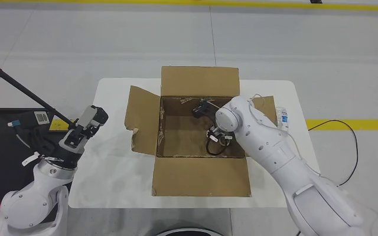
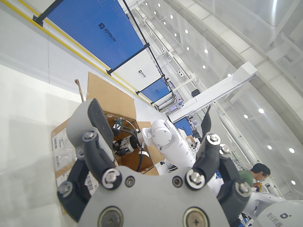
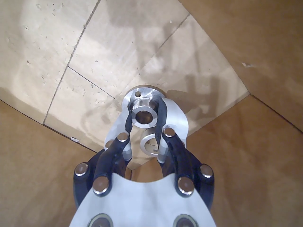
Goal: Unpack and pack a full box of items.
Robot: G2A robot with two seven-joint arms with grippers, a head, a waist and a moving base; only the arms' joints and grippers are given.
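An open cardboard box (image 1: 199, 80) stands in the middle of the white table (image 1: 106, 153). My right arm (image 1: 236, 121) leans into it from the right. In the right wrist view, my right gripper (image 3: 144, 116) is low in a corner of the box floor (image 3: 71, 48). It is closing on the hub of a shiny metal flanged bushing (image 3: 142, 96). A second metal ring (image 3: 148, 142) lies just beside it, between the fingers. My left gripper (image 1: 94, 115) (image 2: 151, 112) is held off the table's left edge, open and holding nothing, facing the box (image 2: 111, 95).
A small white package with a blue label (image 1: 283, 117) lies on the table right of the box. All four box flaps are folded outward. Black equipment with cables (image 1: 23, 133) sits beyond the table's left side.
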